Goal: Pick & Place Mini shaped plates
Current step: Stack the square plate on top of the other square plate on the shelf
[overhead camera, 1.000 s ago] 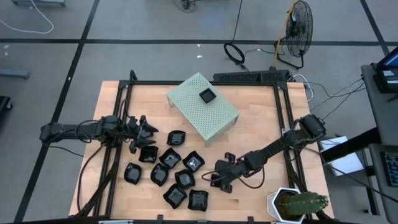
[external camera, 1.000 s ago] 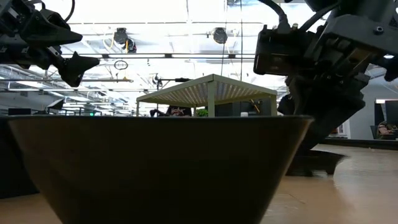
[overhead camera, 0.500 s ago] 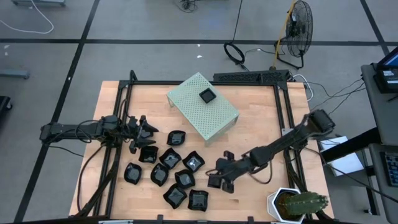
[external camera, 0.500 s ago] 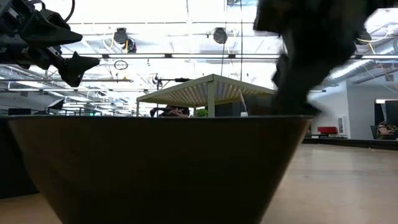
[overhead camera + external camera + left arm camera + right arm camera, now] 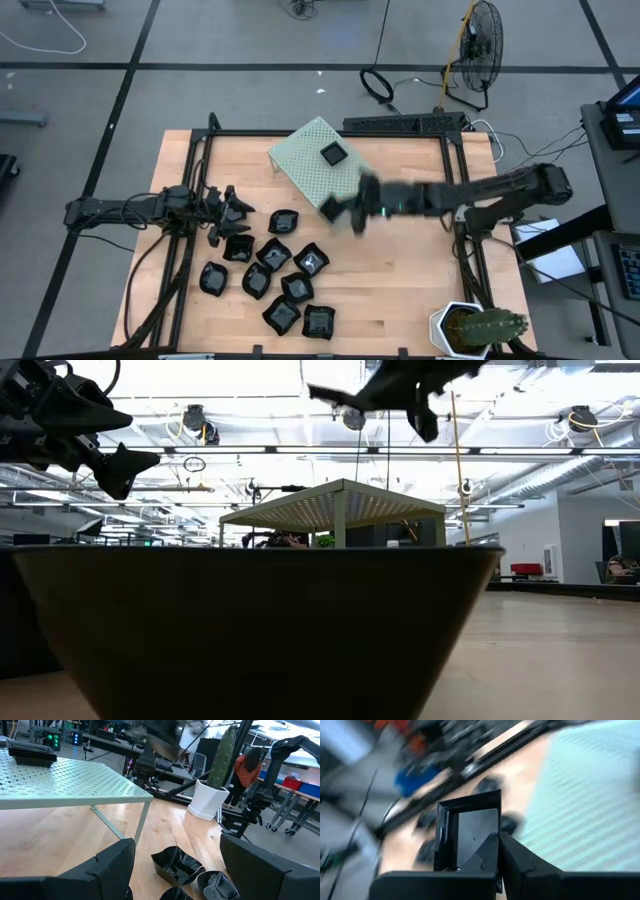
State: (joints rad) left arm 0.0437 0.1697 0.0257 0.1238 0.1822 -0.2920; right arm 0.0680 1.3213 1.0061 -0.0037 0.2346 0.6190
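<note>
Several mini shaped plates [image 5: 275,275], glossy black, lie bottoms down in a cluster on the wooden table's near left half. One more small plate [image 5: 333,153] rests on top of the pale green perforated box [image 5: 325,170]. My right gripper [image 5: 345,208] hangs blurred in the air beside the box's near edge, shut on a small square plate [image 5: 467,837]. My left gripper [image 5: 235,210] waits open and level at the table's left, pointing at the cluster. One plate [image 5: 260,630] stands right before the low camera and fills its view. My right gripper pinches the square plate by the middle of one rim [image 5: 482,851] between its two fingers. The fingers come roughly level from the table's right. The plate sticks out beyond the fingertips [image 5: 335,398], lifted clear of the table and the box.
A white pot with a cactus [image 5: 478,328] stands at the table's near right corner. Black frame rails [image 5: 455,190] run along the table's sides and far edge. Bare wood lies at the near right. A person in orange [image 5: 245,767] stands beyond the table.
My right gripper has risen from the table's near middle, beside the cluster, and swung toward the far edge up to the green box, tipping nearly level. The small square plate has gone with it and now hangs clear of the table.
</note>
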